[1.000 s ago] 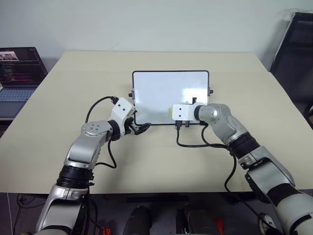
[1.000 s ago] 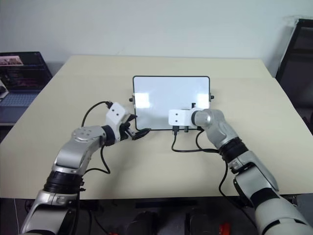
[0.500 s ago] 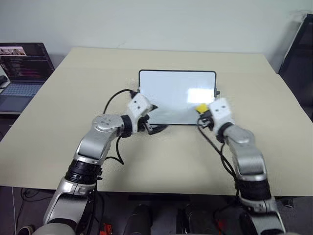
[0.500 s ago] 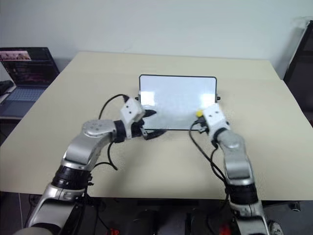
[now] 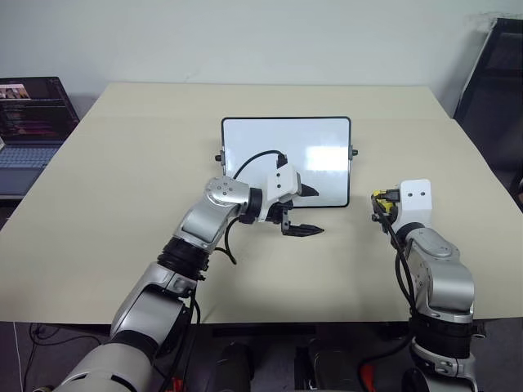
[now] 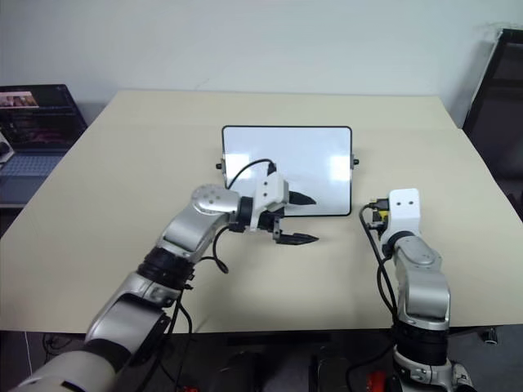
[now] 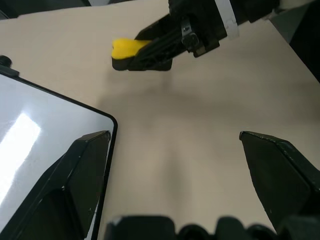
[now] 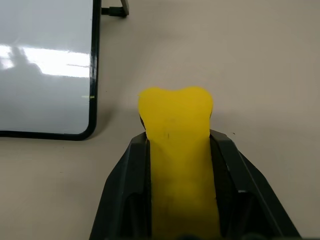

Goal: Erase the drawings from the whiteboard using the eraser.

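Eraser (image 8: pixel 176 135) pinched in right gripper (image 8: pixel 177 165), above bare table (image 5: pixel 122 163) right of whiteboard (image 5: pixel 286 159); looks soft and light, bulging past the fingers (grip mid-block seems adequate). Left gripper (image 5: pixel 301 211) spread at board's lower edge. Board looks clean.

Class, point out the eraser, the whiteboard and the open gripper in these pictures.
eraser (image 8: pixel 176 120): right wrist view, on its yellow top.
whiteboard (image 5: pixel 270 143): left eye view, on its white surface.
left gripper (image 5: pixel 305 211): left eye view, midway between its fingertips.
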Controlling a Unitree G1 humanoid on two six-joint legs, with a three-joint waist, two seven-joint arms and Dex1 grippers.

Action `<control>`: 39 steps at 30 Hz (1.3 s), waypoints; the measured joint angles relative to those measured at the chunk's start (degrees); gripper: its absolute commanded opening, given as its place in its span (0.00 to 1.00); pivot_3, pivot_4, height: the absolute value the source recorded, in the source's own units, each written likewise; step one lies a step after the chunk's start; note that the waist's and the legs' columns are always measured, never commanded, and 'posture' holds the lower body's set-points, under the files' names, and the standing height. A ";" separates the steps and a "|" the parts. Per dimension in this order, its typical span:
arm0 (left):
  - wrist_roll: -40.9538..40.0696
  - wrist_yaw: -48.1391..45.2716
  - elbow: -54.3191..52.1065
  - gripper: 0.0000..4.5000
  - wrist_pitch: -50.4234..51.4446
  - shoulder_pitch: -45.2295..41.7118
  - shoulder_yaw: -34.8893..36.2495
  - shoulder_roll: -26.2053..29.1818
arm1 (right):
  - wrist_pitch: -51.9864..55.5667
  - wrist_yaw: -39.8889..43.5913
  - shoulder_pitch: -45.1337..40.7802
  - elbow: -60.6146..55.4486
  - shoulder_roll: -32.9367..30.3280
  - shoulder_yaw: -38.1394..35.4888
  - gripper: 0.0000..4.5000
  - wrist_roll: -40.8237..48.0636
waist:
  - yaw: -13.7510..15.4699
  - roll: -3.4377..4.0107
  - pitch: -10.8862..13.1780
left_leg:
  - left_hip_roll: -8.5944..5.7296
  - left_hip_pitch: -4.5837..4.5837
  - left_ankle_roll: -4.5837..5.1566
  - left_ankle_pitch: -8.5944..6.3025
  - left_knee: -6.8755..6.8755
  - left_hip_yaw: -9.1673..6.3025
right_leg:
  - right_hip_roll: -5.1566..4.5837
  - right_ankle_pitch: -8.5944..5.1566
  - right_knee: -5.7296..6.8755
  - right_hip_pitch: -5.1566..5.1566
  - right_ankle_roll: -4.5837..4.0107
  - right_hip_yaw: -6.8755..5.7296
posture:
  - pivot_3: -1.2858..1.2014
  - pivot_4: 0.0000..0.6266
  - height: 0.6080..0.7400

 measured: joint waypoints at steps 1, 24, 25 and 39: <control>0.18 -0.01 1.23 1.00 -0.89 -0.18 0.00 -0.62 | -0.08 -0.35 0.08 0.37 -0.20 0.02 0.25 0.43 | 0.03 0.00 0.00 | 0.01 -0.01 0.00 0.00 0.00 0.00 | 0.00 0.00 -0.03 0.01 0.00 -0.01 | 0.52 0.24 1.00; 3.48 -0.48 5.38 1.00 -6.28 -0.96 0.00 -5.70 | -7.65 -4.71 -1.74 13.75 -3.69 -0.68 0.78 7.26 | -0.02 0.00 0.00 | 0.00 -0.03 0.00 0.00 0.00 0.01 | 0.01 0.01 -0.04 0.01 0.01 -0.01 | 0.52 0.24 1.00; 3.48 -0.43 5.24 1.00 -6.23 -0.86 0.00 -5.66 | -7.69 -4.76 -1.74 13.93 -3.67 -0.87 0.86 7.74 | -0.02 0.00 0.00 | 0.00 -0.03 0.00 0.00 0.00 0.00 | 0.01 0.01 -0.04 0.01 0.01 -0.01 | 0.52 0.24 1.00; -1.65 13.10 -10.28 1.00 8.85 9.60 10.72 -4.42 | -15.58 -2.11 4.55 1.03 -3.42 1.53 1.00 13.34 | -0.24 0.02 0.00 | 0.07 -0.03 0.00 -0.01 0.01 -0.19 | -0.01 0.00 -0.02 0.03 0.01 0.04 | 0.52 0.24 1.00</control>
